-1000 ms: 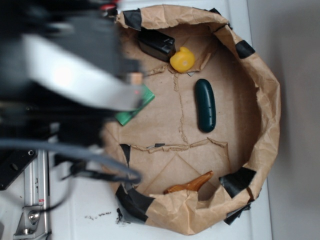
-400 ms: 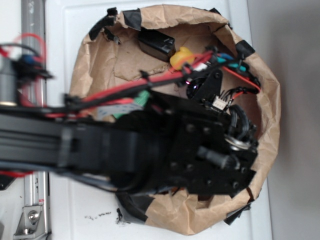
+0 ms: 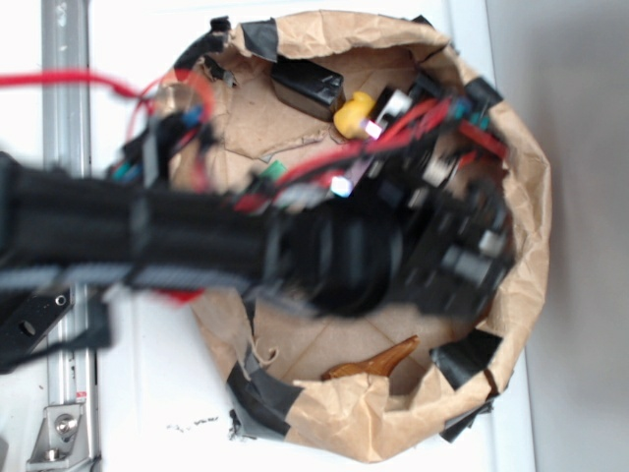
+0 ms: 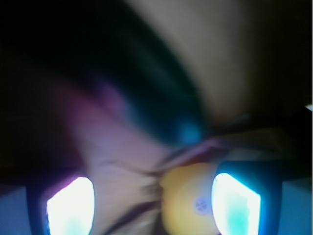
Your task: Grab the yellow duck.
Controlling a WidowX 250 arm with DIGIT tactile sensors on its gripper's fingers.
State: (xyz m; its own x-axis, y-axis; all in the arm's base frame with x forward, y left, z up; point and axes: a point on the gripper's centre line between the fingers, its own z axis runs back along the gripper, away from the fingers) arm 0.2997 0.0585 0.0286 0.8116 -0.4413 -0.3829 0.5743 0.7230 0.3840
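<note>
Fingers [image 4: 151, 205] spread wide, the yellow duck [image 4: 188, 198] (blurred) just beside the right one.

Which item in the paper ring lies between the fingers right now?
The yellow duck: the wrist view shows it between the glowing fingers, nearer one of them.

Heavy motion blur, dim wrist view

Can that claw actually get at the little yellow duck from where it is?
Probably yes. In the wrist view the yellow duck sits between the two bright fingers of the claw, close to the right one, with nothing between them. The picture is blurred, so contact cannot be judged.
</note>
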